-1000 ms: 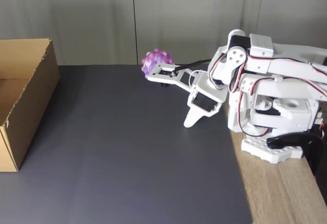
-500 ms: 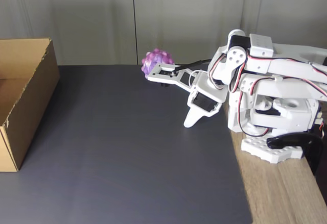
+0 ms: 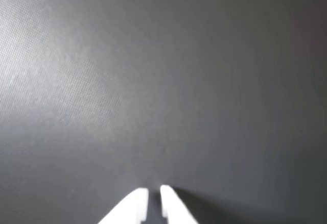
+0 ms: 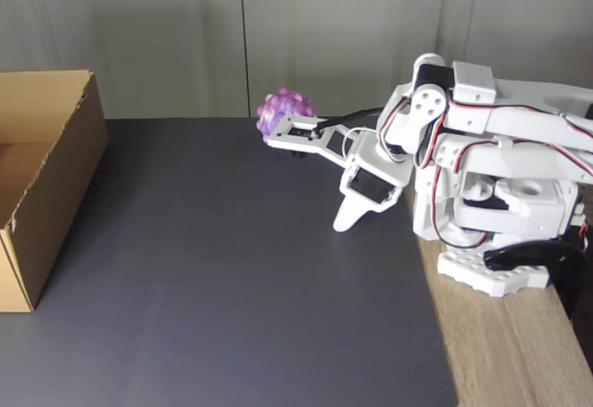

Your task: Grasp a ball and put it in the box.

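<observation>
Dark grey matte mat [image 4: 232, 277] across most of the fixed view, faintly sheened toward the lower left; pale wood tabletop [image 4: 519, 351] bare along the lower right edge; plain grey panelled wall [image 4: 278, 27] across the top, split by thin vertical seams; brown cardboard box [image 4: 57, 161] at the left edge, open-topped, resting on the mat; bumpy purple-pink ball [image 4: 281, 110] upper centre, near the wall line, well apart from the box; white arm [image 4: 482, 166] folded at the right, base on the wood; gripper [image 4: 274, 136] reaching left with the ball just above its tip, not holding it; in the wrist view, white fingertips [image 3: 138, 203] nearly pressed together at the bottom edge over plain grey mat
</observation>
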### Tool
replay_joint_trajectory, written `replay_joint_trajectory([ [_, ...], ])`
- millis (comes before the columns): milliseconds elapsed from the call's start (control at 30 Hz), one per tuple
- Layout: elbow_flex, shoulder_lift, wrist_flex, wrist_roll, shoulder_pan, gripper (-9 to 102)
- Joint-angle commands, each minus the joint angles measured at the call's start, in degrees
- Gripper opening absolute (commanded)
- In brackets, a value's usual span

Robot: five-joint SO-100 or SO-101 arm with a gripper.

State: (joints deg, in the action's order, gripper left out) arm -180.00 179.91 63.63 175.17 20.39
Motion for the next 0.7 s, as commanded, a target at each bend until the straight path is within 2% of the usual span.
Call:
replay_joint_trajectory([
  [0, -0.4, -0.6, 1.1, 0.3, -0.5, 4],
  [400, -0.4, -0.6, 0.8, 3.3, 1.9, 0],
  [667, 1.3, -0.7, -3.9, 8.7, 2.7, 0],
])
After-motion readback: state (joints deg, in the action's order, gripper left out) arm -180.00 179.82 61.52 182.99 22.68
